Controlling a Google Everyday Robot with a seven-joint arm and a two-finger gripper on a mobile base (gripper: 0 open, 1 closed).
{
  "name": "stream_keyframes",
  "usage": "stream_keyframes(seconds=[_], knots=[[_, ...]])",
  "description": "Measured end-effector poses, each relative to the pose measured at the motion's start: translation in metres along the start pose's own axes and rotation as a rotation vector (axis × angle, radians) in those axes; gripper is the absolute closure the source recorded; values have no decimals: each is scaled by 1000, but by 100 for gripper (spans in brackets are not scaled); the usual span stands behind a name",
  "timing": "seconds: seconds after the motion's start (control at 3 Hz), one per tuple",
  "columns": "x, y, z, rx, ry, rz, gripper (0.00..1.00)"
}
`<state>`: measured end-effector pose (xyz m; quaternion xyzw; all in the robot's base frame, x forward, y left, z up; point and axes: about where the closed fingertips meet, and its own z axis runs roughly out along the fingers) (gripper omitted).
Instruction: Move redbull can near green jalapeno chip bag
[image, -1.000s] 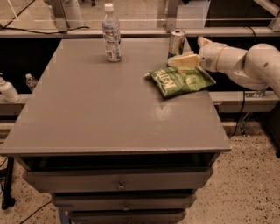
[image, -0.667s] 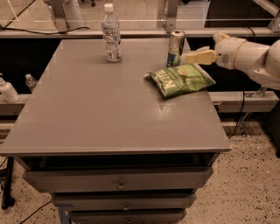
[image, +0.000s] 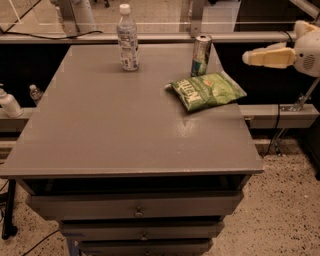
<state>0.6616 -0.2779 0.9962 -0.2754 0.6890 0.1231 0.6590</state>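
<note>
The redbull can (image: 201, 55) stands upright near the table's back right edge, just behind the green jalapeno chip bag (image: 208, 90), which lies flat on the grey table (image: 115, 130). The can and bag are close, about touching at the bag's back edge. My gripper (image: 248, 58) is off the table's right side, at about the can's height, with its cream fingers pointing left toward the can. It holds nothing and is clearly apart from the can.
A clear plastic bottle with a white cap (image: 128, 39) stands at the table's back, left of the can. Drawers (image: 135, 210) sit below the front edge. A rail (image: 150, 36) runs behind the table. A white bottle (image: 7, 102) is at the far left.
My gripper has pulled back to the right, away from the can and bag, and now hangs beyond the table's right edge. The can stands free where it was.
</note>
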Motion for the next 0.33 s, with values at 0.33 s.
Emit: stream_keyframes(seconds=[0.33], knots=[[4,-4,0,24,7,3,0]])
